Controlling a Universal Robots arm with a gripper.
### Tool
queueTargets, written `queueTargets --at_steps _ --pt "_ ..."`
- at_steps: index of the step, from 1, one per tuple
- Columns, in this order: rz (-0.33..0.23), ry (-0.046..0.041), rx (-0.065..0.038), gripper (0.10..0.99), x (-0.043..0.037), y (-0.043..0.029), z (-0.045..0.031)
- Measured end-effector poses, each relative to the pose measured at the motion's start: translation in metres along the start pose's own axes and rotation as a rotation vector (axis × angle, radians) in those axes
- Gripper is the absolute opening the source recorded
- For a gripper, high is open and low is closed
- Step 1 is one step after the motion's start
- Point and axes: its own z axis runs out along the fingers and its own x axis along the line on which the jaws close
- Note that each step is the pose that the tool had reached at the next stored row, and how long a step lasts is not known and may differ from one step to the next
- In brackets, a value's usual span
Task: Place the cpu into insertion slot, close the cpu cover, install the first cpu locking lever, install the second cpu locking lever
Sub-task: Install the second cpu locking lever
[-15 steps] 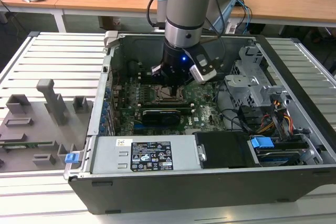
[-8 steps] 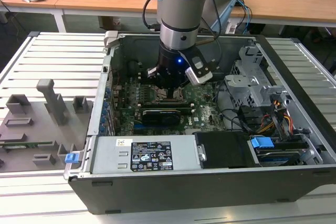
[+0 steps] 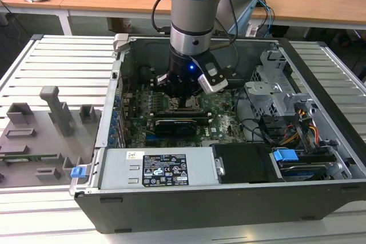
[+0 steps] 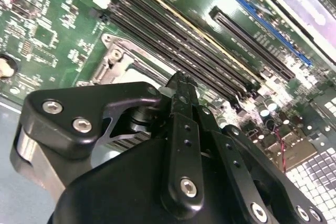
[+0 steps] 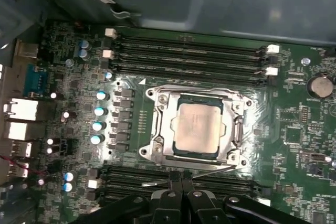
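Observation:
In the first wrist view the cpu [image 5: 197,127] lies flat in its socket, silvery-tan face up. The cpu cover [image 5: 161,129], a silver frame, lies shut around it. A thin wire locking lever [image 5: 215,170] runs slanted along the socket's side nearest my gripper [image 5: 181,181]. Its black fingers [image 5: 173,190] are pressed together, their tips at or just over that lever; whether they touch it I cannot tell. In the second wrist view the shut fingertips [image 4: 181,85] hover beside the socket's metal edge [image 4: 118,61]. In the exterior view my gripper [image 3: 184,100] reaches down onto the motherboard inside the open case.
Memory slots [image 5: 189,51] flank the socket on two sides. A black expansion card [image 3: 177,124] lies just in front of the socket in the exterior view. The case holds a power supply [image 3: 163,170], a drive cage [image 3: 274,84] and cables. A grey fixture tray [image 3: 40,135] sits to the exterior view's left.

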Motion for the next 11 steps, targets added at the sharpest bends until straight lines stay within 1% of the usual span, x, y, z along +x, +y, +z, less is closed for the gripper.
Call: queueTargets --at_steps 3,6,7,8,9,11 --pt "0.000 0.0001 0.000 0.106 0.0040 0.0000 0.0020" --pt "0.000 0.0000 -0.001 0.106 0.0051 -0.0003 0.0063" --pt "0.000 -0.0002 -0.004 0.106 0.0054 -0.0010 0.0069" --pt "0.000 -0.0010 -0.012 0.106 0.0059 -0.0019 0.0070" --pt "0.000 -0.0020 -0.023 0.106 0.0067 -0.0035 0.0070" --pt "0.000 -0.0031 -0.032 0.106 0.0089 -0.0065 0.0068"
